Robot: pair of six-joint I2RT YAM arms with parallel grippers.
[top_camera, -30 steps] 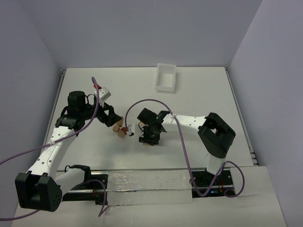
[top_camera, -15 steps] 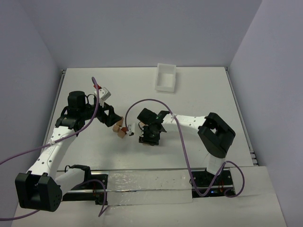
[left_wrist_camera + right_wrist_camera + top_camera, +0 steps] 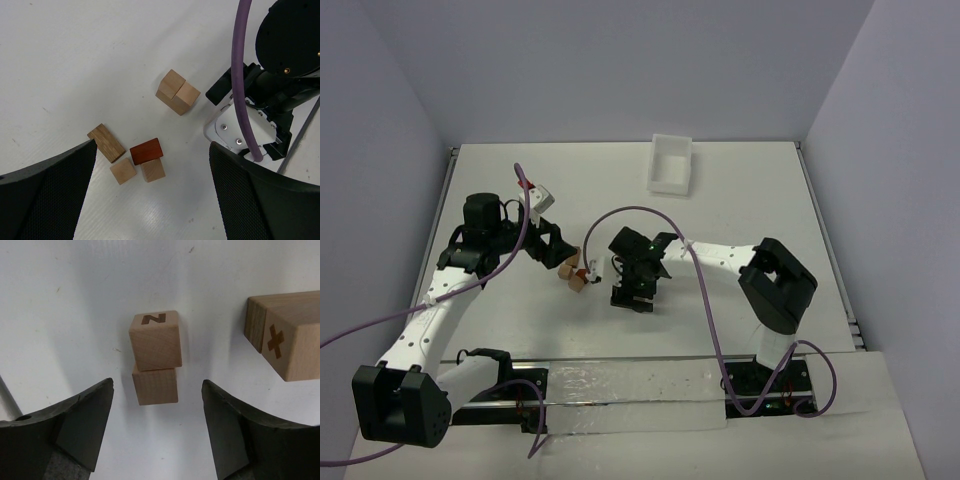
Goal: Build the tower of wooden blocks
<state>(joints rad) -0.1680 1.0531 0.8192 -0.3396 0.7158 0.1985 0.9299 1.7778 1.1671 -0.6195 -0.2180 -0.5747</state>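
In the right wrist view a tan cube marked N [image 3: 155, 340] sits beside a second tan cube [image 3: 155, 386] on the table. My right gripper [image 3: 157, 385] is open, its fingers [image 3: 82, 425] apart on either side, touching neither cube. A pair of tan blocks marked X [image 3: 287, 342] lies to the right. In the left wrist view that pair [image 3: 177, 91] lies by the right gripper's body [image 3: 247, 127]. Below my open left gripper [image 3: 152, 145] lie a brown plank [image 3: 106, 142], a red block [image 3: 146, 151] and two tan cubes [image 3: 122, 171].
A white rectangular tray [image 3: 671, 163] stands at the back of the table. From above, the left gripper [image 3: 558, 252] and right gripper [image 3: 633, 290] hang close together mid-table, with loose blocks [image 3: 572, 275] between them. A purple cable [image 3: 242, 75] crosses the left wrist view.
My right gripper's jaws have spread wide, letting go of the N cube beside the other cube. The left arm has not moved.
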